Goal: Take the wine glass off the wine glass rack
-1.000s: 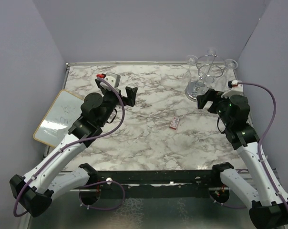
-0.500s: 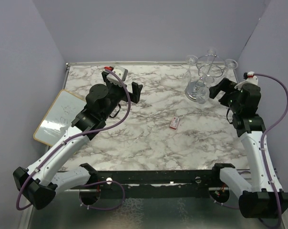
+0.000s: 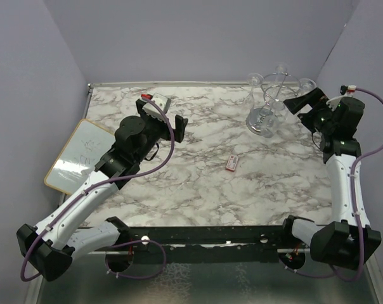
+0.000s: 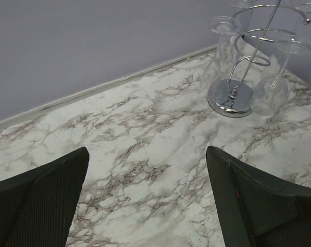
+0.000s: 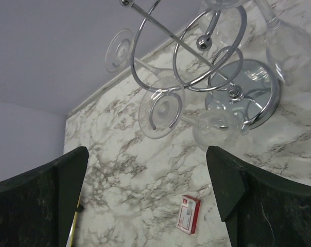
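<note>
The wine glass rack [image 3: 271, 101] stands at the back right of the marble table, a silver wire ring on a post over a round shiny base [image 4: 231, 98]. Several clear wine glasses hang upside down from it; one wine glass [image 5: 163, 114] faces my right wrist camera foot first, and another [image 4: 271, 90] hangs at the rack's right in the left wrist view. My right gripper [image 3: 299, 101] is open and empty, raised just right of the rack and apart from it; its wrist view [image 5: 145, 200] shows nothing between the jaws. My left gripper [image 3: 174, 125] is open and empty at mid-table, also seen in its wrist view [image 4: 148, 206].
A small red and white box [image 3: 231, 163] lies on the table [image 3: 198, 190] near the middle, also seen in the right wrist view [image 5: 188, 214]. A whiteboard [image 3: 77, 155] lies at the left edge. Grey walls close in the back and both sides.
My right gripper has risen and swung back and right, from in front of the rack's base to beside its ring. My left gripper has shifted slightly back and right.
</note>
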### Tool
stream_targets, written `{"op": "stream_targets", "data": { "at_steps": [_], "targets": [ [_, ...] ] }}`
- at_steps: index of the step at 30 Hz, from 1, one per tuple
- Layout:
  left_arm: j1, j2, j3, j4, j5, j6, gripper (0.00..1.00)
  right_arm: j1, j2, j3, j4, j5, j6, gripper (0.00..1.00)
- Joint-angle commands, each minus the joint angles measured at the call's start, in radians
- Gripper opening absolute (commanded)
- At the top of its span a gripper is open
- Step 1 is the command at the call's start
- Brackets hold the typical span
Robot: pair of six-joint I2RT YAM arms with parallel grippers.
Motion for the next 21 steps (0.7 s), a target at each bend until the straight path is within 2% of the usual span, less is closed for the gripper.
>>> {"op": "stream_targets", "data": {
  "at_steps": [1, 9, 14, 21],
  "targets": [
    [-0.007, -0.028, -0.014, 0.019, 0.033, 0.008, 0.98, -0.007, 0.005, -0.024, 0.102, -0.107, 0.147, 1.00],
    [-0.007, -0.025, -0.013, 0.022, 0.052, -0.001, 0.98, -0.007, -0.028, -0.109, 0.166, -0.009, 0.311, 0.91],
    [-0.009, -0.028, -0.017, 0.027, 0.052, -0.001, 0.98, -0.007, 0.009, -0.135, 0.207, -0.055, 0.381, 0.83],
    [-0.008, -0.030, -0.020, 0.028, 0.050, -0.001, 0.98, -0.005, 0.045, -0.235, 0.378, -0.099, 0.536, 0.67]
  ]
}}
